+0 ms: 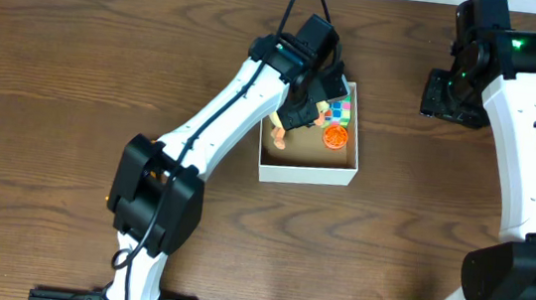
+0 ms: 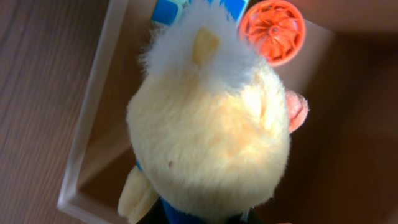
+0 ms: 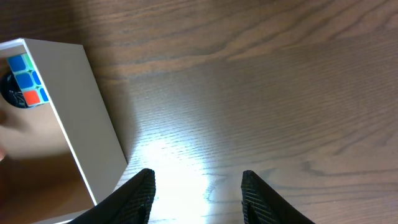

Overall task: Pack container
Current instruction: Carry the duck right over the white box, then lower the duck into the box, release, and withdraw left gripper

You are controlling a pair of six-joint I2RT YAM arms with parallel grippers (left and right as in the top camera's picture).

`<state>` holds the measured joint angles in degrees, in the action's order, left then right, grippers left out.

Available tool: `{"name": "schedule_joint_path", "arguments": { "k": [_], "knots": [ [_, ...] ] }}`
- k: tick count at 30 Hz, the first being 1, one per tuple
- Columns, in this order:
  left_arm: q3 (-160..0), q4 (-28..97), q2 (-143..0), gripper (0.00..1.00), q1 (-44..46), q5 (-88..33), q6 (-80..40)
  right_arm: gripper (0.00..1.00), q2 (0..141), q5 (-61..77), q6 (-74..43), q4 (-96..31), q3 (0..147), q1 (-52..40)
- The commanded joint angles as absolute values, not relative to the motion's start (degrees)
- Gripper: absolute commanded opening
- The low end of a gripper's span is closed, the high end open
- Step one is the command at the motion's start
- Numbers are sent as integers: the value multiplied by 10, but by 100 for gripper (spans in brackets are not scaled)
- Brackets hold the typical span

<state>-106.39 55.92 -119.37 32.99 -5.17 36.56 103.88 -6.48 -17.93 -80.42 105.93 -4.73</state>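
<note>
The left arm (image 1: 222, 115) reaches from the near left across the counter (image 1: 77, 70). It ends over the left half of the container (image 1: 306, 172), which sits mid-counter with its brown floor showing. The left fingers (image 1: 299, 111) hang over a plush toy (image 2: 211, 124), cream with a white tuft. The toy fills the wrist view so fully that the fingers are hidden. They are nearly closed and most likely grip it. Being so close to the camera suggests the toy is held from above, probably so it can go straight down between the walls. The toy is inside the container's outline, next to the left wall, where the floor is bare.

The right side of the container is already occupied. A colour-tiled puzzle cube (image 1: 340, 110) lies against the far right corner. An orange ribbed wheel-like toy (image 1: 336, 137) lies just near of it.

Well to the right, the right fingers (image 3: 134, 196) are partly open with nothing between them, over bare counter beside the container's right wall. That is likely a parked position that leaves the left arm room. Judging by this, packing is well along, with the plush as the piece in hand.
</note>
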Motion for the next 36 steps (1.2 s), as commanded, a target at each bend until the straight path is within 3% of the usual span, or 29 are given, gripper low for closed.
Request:
{"name": "schedule_joint_path", "arguments": {
  "k": [1, 13, 33, 34, 35, 36],
  "knots": [
    [-1061, 543, -1203, 6, 324, -47, 394, 47, 1038, -71, -175, -807, 1063, -41],
    [-1061, 526, -1215, 6, 279, -30, 394, 47, 1038, -71, -175, -814, 1063, -41],
    [-1025, 502, -1222, 6, 277, -72, 394, 46, 1038, -71, -176, -813, 1063, -41],
    [-1025, 502, -1225, 7, 277, -76, 393, 46, 1038, -71, -176, -813, 1063, -41],
    [-1025, 502, -1230, 17, 277, -83, 387, 47, 1038, -71, -176, -813, 1063, -41],
    [-1025, 502, -1234, 35, 277, -86, 382, 46, 1038, -71, -176, -814, 1063, -41]
  ]
}}
